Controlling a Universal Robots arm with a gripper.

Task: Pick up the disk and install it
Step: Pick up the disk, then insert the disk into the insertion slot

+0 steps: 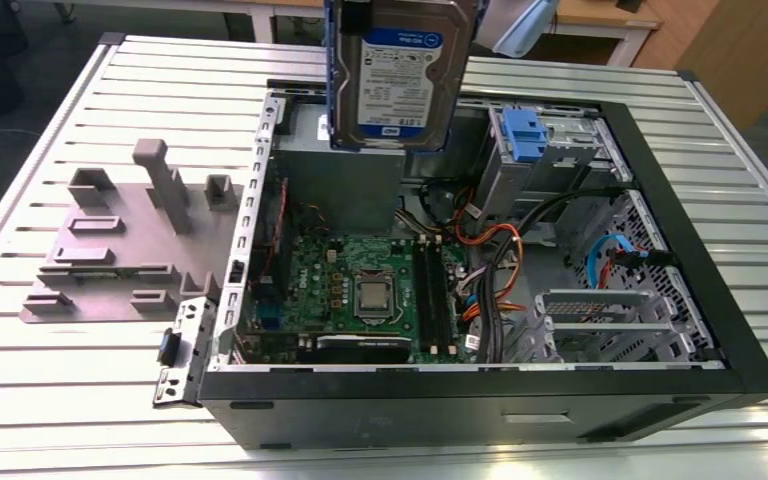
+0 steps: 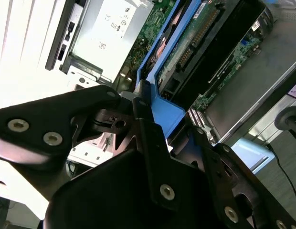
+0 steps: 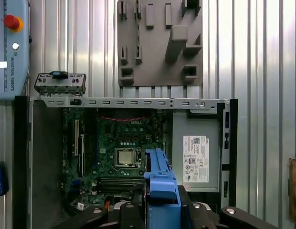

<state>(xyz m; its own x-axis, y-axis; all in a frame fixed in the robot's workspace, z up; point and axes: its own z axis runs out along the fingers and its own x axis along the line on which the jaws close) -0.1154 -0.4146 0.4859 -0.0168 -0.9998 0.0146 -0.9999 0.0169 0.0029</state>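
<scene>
Grip noted in the first wrist view: the black metal gripper (image 3: 160, 208) is clamped on the blue carrier rail of the disk (image 1: 398, 70), a flat silver metal hard drive with a white-and-blue label. The disk is held upright in the air above the open black desktop computer case (image 1: 464, 410), over its green motherboard (image 1: 357, 290). A grey plastic slotted stand (image 1: 117, 250) is seen on the ribbed metal table (image 1: 91, 400), just beside the case.

The ribbed metal tabletop (image 1: 77, 420) carries an open computer case (image 1: 491, 400) and, just beside it, a grey slotted stand (image 1: 104, 270).
</scene>
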